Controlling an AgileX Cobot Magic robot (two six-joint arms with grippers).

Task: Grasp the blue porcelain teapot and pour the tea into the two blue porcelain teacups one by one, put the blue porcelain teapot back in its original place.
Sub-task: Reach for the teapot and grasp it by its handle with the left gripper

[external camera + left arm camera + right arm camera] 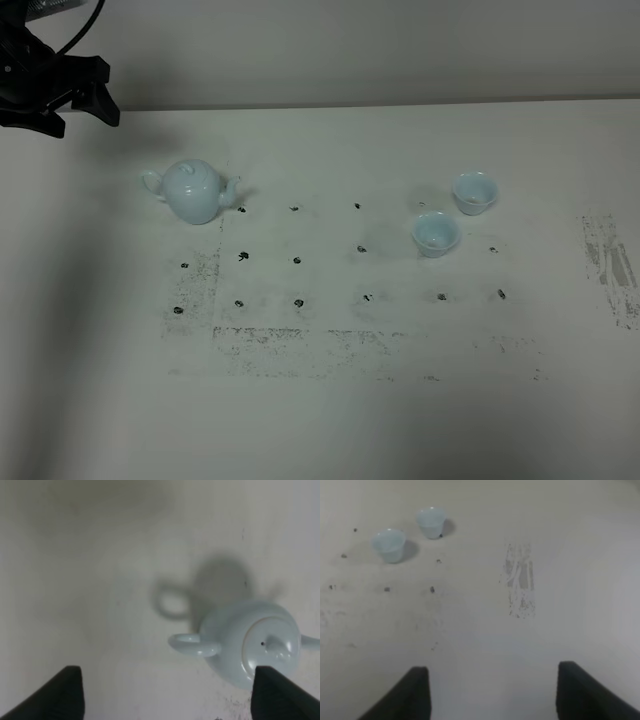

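Left gripper [167,672]: jaws wide, empty, hovering near the loop handle [192,645] of the teapot [250,647].
Right gripper [492,667]: jaws part open, empty, well apart from both cups.
Teapot: upright on the table [320,420], left side. I judge it slippery and breakable, so I'd clamp the handle.
Teapot contents: hidden under the lid [270,642].
Near teacup [436,233], far teacup [474,191]: upright, close but not touching. Both look empty to me.

Teapot [193,190] upright left; far teacup [474,191], near teacup [436,233] close together right.
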